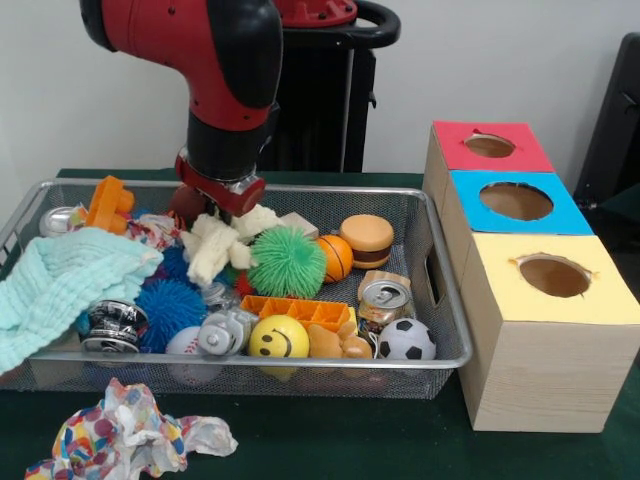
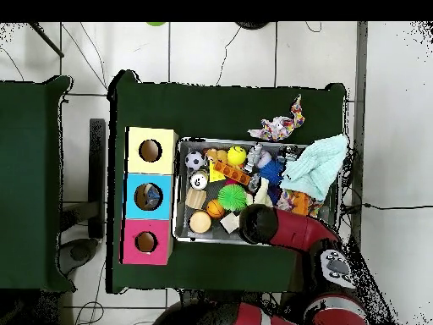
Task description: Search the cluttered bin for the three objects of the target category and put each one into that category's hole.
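The front view shows the arm (image 1: 215,75) reaching down into the back middle part of the wire bin (image 1: 440,290), its gripper (image 1: 222,195) low among the toys beside a cream plush toy (image 1: 215,245). The fingers are buried in clutter, so it cannot be told whether the claw is spread, closed or gripping anything. In the overhead view the arm's red body (image 2: 279,227) covers the gripper entirely.

Only the overhead view looks down into the holes: something blue and grey lies inside the blue box (image 2: 149,195), while the yellow box (image 2: 150,150) and the red box (image 2: 145,242) show dark openings. Both views separate the bin's contents — a green spiky ball (image 1: 287,261), a smiley ball (image 1: 278,337), a soccer ball (image 1: 406,340), a dented can (image 1: 384,297), a toy burger (image 1: 367,240), and a mint towel (image 1: 60,285) draped over the bin's left rim.

The three boxes stand in a row just beside the bin's right wall. A crumpled patterned cloth (image 1: 125,435) lies on the green table (image 1: 400,440) outside the near rim — the table strip to its right is open.
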Robot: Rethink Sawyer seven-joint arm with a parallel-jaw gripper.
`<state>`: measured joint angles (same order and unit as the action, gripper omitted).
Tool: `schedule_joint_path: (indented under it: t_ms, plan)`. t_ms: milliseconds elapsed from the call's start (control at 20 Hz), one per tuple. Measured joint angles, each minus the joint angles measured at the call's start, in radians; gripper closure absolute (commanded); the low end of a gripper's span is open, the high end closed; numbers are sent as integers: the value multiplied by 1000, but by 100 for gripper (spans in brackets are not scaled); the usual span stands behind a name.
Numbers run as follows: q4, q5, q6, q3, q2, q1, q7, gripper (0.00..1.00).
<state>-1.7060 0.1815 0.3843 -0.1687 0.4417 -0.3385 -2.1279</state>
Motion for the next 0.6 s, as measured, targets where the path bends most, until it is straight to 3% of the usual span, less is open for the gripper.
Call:
schedule_joint_path:
  t_ms: [300, 600]
  plan:
    - [-5, 1, -4, 38, 35, -59, 0, 100]
    - [8, 1, 64, 105, 114, -182, 0, 100]
